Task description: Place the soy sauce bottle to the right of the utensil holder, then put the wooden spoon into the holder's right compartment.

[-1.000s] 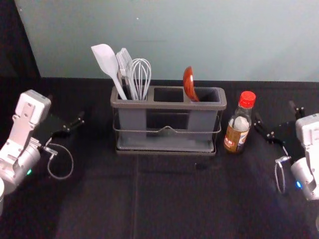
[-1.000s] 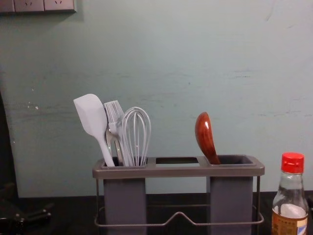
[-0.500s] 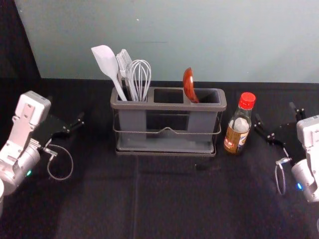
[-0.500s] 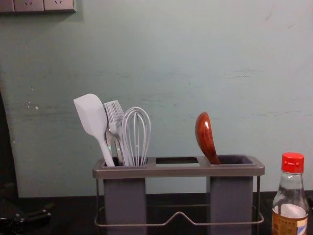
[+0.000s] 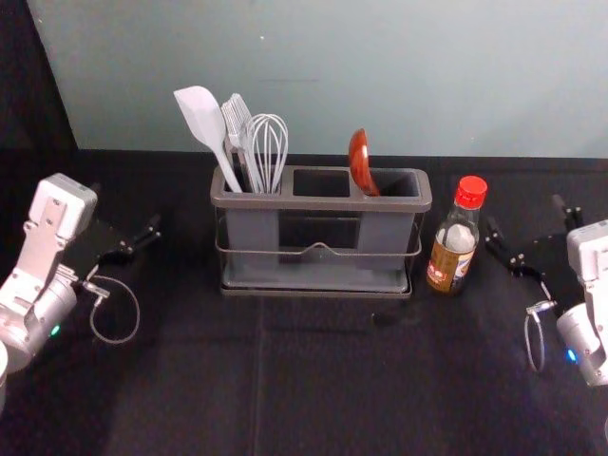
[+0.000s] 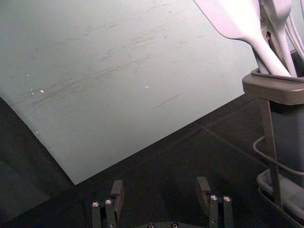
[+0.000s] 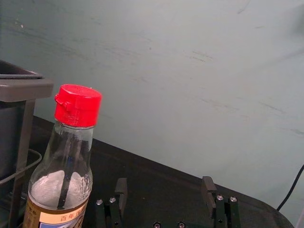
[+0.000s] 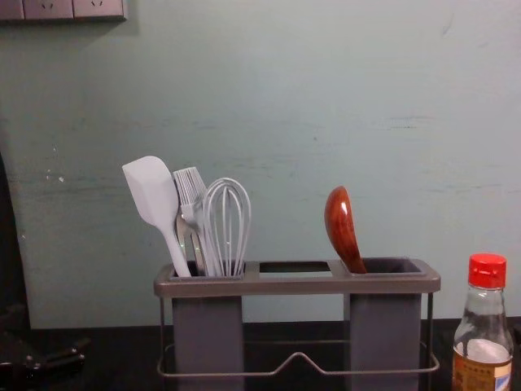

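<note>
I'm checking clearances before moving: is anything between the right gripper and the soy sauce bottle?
Nothing visible. The right gripper, open, sits to the right of the soy sauce bottle; the utensil holder stands on the bottle's other side.

Bright red on the bottle cap (image 5: 470, 191), brownish gold with white and blue on the label (image 5: 445, 264), glossy red-brown (with a pale glint) on the spoon (image 8: 341, 224), white on the spatula (image 8: 152, 191), grey on the holder (image 5: 318, 201), pale grey-green on the wall (image 5: 380, 76).
</note>
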Tool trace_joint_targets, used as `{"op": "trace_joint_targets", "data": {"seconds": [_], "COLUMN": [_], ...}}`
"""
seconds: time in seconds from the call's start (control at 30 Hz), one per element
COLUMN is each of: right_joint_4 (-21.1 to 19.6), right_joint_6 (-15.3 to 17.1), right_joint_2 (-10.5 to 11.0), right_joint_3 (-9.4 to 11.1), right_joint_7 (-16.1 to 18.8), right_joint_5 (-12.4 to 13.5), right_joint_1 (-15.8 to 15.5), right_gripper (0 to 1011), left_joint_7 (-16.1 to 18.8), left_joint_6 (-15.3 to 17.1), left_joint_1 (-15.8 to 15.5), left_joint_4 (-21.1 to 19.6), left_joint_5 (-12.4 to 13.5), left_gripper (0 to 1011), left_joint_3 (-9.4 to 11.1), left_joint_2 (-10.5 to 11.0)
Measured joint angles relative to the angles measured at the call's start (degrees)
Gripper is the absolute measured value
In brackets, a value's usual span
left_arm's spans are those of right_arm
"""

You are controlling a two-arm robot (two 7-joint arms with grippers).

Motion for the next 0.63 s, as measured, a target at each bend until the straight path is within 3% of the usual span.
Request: {"op": "trace_joint_targets", "data": {"seconds": [0.63], "right_joint_4": [-0.1], "right_joint_6": [0.1], "right_joint_2": [0.0], "right_joint_3": [0.0], "right_joint_7": [0.0], "right_joint_5": [0.1], "right_joint_1": [-0.1], "right_gripper": [1002], "left_joint_7": [0.0], "left_joint_6": [0.0], "left_joint_1": [0.0], "left_joint_4": [0.0], "left_joint_5": [0.0], "left_gripper": [1005], "left_joint_3": [0.0], "left_joint_2": [0.0]}}
